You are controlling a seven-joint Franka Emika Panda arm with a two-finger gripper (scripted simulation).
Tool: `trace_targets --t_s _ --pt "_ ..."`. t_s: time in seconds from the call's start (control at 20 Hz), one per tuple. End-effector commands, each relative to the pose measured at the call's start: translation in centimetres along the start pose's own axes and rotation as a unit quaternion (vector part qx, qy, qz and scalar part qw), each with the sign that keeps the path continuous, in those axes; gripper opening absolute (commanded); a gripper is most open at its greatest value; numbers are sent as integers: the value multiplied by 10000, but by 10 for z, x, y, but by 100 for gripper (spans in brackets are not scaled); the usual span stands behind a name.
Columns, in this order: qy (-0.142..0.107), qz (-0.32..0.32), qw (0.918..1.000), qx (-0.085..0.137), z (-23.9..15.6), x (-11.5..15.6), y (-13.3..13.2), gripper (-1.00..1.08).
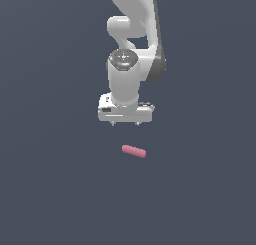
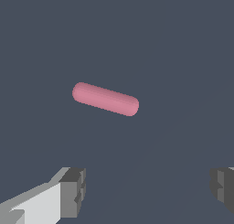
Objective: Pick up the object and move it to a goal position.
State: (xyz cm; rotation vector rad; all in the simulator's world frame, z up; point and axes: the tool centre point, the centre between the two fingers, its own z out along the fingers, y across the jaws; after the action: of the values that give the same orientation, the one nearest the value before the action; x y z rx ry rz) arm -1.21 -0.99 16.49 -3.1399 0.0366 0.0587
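Pincer (image 1: 125, 123) of the white arm (image 1: 131, 44) points down toward the dark worktop (image 1: 50, 189), and its two fingers are spread wide with nothing between them. In the wrist view, one grey fingertip (image 2: 73, 192) shows at each side of the picture, with a broad bare gap in the middle. The pink object (image 1: 134, 151) lies flat on the worktop, apart from the pincer and not touched by it. In the exterior view it sits lower than the pincer, a little to the exterior view's right of the pincer's middle, and lies slightly slanted.
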Motion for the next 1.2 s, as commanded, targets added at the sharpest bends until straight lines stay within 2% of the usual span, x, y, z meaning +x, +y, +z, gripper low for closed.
trace_targets --t_s 0.0,0.55,0.85,1.15 --pt "0 0 10000 0 0 0 0 100" --pt "87 -347 9993 72 -8 6 -26 100" --pt "84 -386 9992 65 -6 7 -25 100" --pt "86 -692 9976 43 -2 10 -26 100"
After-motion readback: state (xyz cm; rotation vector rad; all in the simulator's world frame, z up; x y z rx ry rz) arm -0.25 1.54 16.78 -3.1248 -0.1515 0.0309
